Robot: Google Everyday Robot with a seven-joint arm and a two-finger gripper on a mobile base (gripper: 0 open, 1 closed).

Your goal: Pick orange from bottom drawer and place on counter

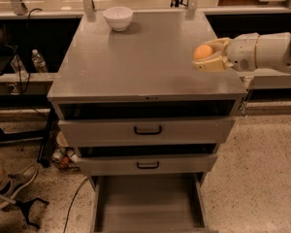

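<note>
We see hand (pixel 207 56) closed round orange (pixel 202 51) over right edge of surface (pixel 145 57); we judge it light, firm, smooth, prone to roll, so grip across its middle

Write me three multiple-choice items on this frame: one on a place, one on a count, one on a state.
1. Where is the orange?
A. on the floor
B. held in the gripper at the right side of the counter
C. inside a top drawer

2. How many drawer fronts carry black handles?
A. one
B. two
C. four

3. The bottom drawer is:
A. pulled out, with nothing in it
B. pushed shut
C. pulled out, holding fruit

Answers:
1 B: the gripper clasps the fruit near the counter's right edge.
2 B: two grey fronts show, each with one handle.
3 A: its bare grey floor is in full view.
</note>
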